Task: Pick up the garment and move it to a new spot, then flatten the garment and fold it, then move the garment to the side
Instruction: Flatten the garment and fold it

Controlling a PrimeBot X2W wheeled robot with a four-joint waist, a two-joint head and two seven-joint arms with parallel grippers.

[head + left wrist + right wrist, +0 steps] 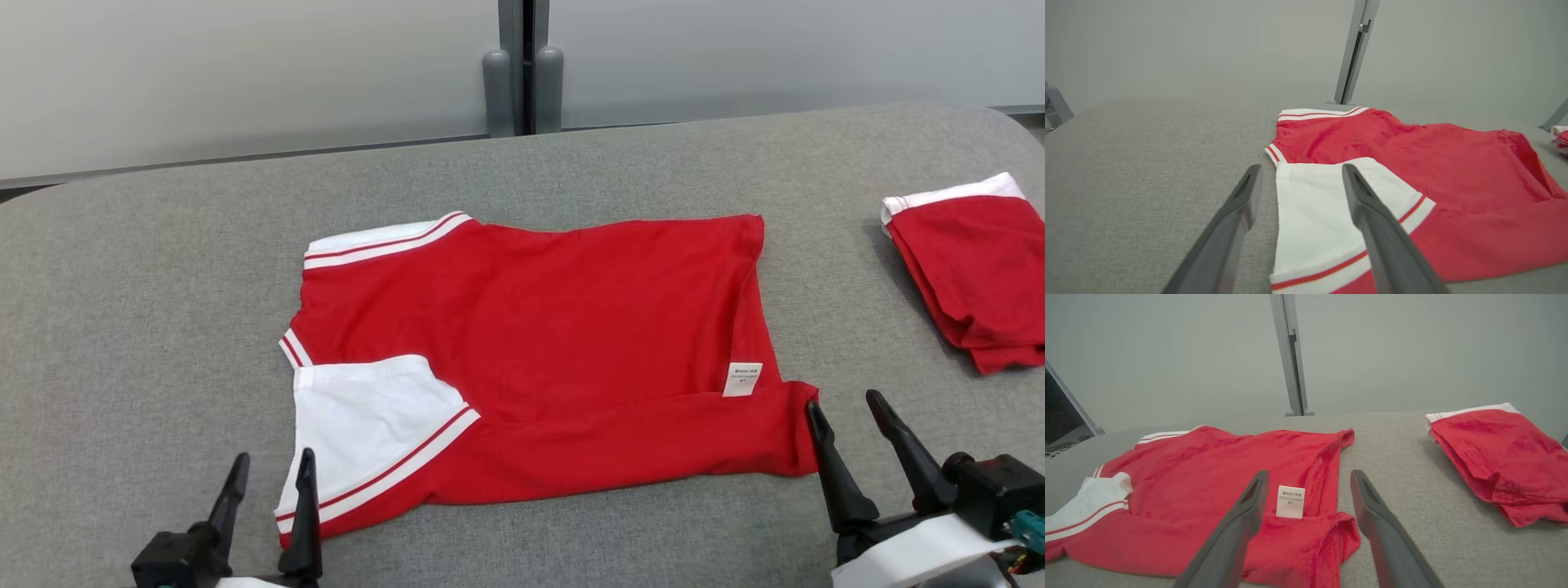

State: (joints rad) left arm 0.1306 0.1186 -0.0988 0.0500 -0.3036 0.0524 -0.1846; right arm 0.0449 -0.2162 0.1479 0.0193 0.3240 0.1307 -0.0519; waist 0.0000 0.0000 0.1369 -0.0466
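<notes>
Head view: left pincer [273, 465] and right pincer [843, 404] both gape wide, empty, at the edge of the red garment [555, 327], spread on the worktop [122, 327] with its near side folded over; a folded red bundle [971, 278] sits well apart, right. Left wrist: fingers [1237, 212] straddle the white sleeve [1310, 204]. Right wrist: fingers [1237, 526] flank the care label [1290, 501] at the garment's corner.

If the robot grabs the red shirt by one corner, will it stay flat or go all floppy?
Probably floppy: the red shirt is thin cloth that lies limp, its near edge folded over and wrinkled. It likely weighs little, lying so flat. Pushed, it would probably bunch rather than slide, since the grey table cover looks rough.
</notes>
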